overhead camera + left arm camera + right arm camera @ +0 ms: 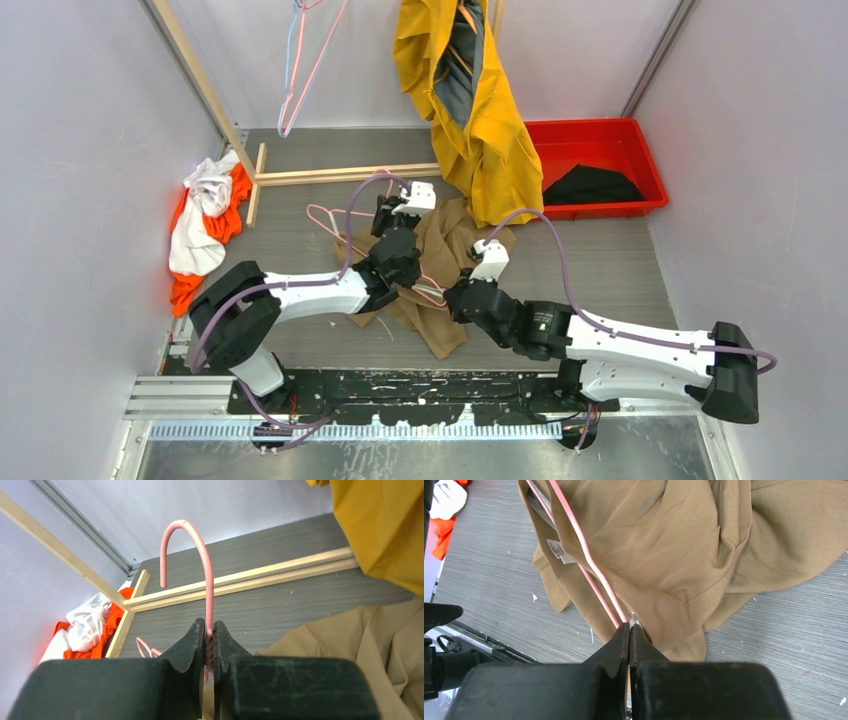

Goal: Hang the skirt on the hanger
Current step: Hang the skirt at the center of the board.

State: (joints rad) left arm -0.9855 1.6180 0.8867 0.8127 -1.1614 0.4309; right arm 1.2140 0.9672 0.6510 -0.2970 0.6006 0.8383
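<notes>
A tan skirt (440, 275) lies crumpled on the table between the two arms. A pink wire hanger (330, 215) is held up at the skirt by both my grippers. My left gripper (209, 630) is shut on the hanger's twisted neck, and the hook (202, 555) stands up above the fingers. My right gripper (629, 627) is shut on the hanger's (586, 555) end, where its two pink wires meet at the edge of the skirt (664, 540). A small silver piece shows at those fingertips. In the top view the left gripper (400, 215) is at the skirt's far side and the right gripper (487, 262) at its right side.
A yellow garment (470, 100) hangs at the back, reaching the table. A red bin (640, 150) holding dark cloth stands at the back right. Orange and white clothes (205, 225) lie at the left by a wooden rack base (340, 175). Spare hangers (300, 70) hang at the back left.
</notes>
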